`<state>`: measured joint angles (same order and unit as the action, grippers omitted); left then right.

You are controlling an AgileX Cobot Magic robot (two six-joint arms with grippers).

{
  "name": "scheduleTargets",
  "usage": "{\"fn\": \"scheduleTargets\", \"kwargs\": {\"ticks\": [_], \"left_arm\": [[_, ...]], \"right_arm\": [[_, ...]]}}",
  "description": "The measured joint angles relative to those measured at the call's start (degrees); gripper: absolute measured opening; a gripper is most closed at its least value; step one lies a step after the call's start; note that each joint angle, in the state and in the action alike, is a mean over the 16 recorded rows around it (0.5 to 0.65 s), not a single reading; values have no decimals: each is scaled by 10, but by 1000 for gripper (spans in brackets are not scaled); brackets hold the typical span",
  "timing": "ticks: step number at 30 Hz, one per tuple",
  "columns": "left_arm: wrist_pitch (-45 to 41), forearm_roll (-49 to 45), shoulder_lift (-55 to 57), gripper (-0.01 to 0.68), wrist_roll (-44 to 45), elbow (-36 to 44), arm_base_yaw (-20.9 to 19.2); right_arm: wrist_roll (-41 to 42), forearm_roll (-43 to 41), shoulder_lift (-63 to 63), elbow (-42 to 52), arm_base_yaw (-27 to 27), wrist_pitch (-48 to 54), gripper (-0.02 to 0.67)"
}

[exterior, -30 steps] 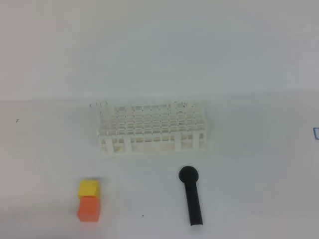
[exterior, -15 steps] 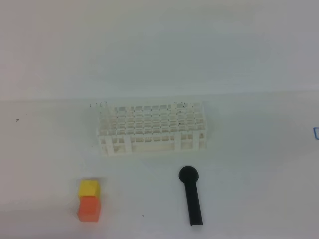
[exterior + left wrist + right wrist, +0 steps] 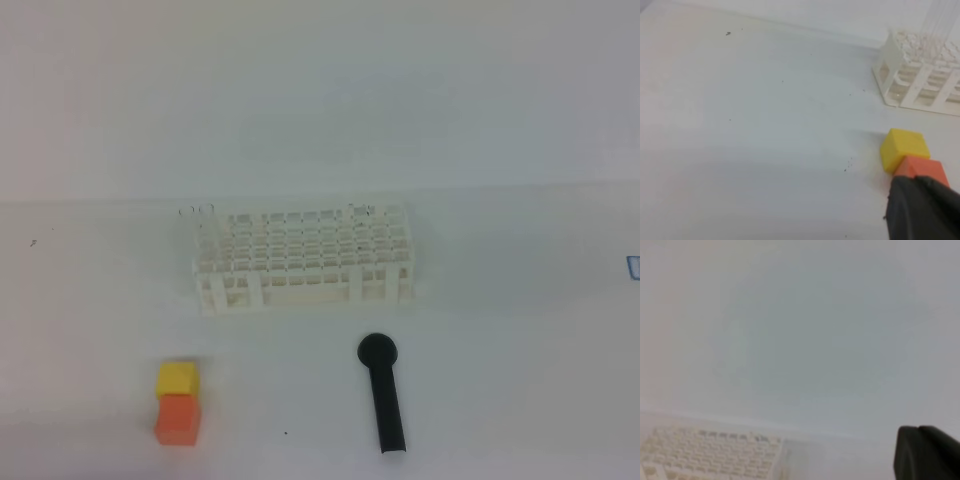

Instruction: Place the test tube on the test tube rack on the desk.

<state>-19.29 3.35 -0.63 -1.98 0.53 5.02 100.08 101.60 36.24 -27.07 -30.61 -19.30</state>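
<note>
The white test tube rack (image 3: 303,262) stands on the desk (image 3: 480,330), left of centre in the high view. Its end (image 3: 920,75) shows at the upper right of the left wrist view, and its top grid (image 3: 710,452) at the lower left of the right wrist view. I cannot pick out the test tube for certain; only faint clear upright streaks show above the rack in the left wrist view. My left gripper (image 3: 920,202) is a dark shut tip at the lower right, just in front of the orange block. My right gripper (image 3: 926,452) is shut, high and right of the rack, holding nothing.
A black round-headed stick (image 3: 384,395) lies in front of the rack. A yellow block (image 3: 178,378) touches an orange block (image 3: 179,418) at the front left; both show again as yellow block (image 3: 904,147) and orange block (image 3: 922,167). A wall rises behind the desk.
</note>
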Motion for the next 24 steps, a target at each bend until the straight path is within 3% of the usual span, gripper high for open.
{"fn": "scheduleTargets", "kwargs": {"ticks": [6, 11, 19, 24], "left_arm": [[3, -1, -4, -1, 0, 7, 0], [4, -2, -6, -1, 0, 9, 0], [1, 0, -1, -1, 0, 1, 0], [-2, 0, 3, -1, 0, -5, 0]], "right_arm": [[-6, -5, -31, 1, 129, 142, -1], [-2, -9, -43, 1, 206, 196, -1], [3, -35, -41, 1, 239, 179, -1], [-123, -194, -33, 1, 240, 193, -1]]}}
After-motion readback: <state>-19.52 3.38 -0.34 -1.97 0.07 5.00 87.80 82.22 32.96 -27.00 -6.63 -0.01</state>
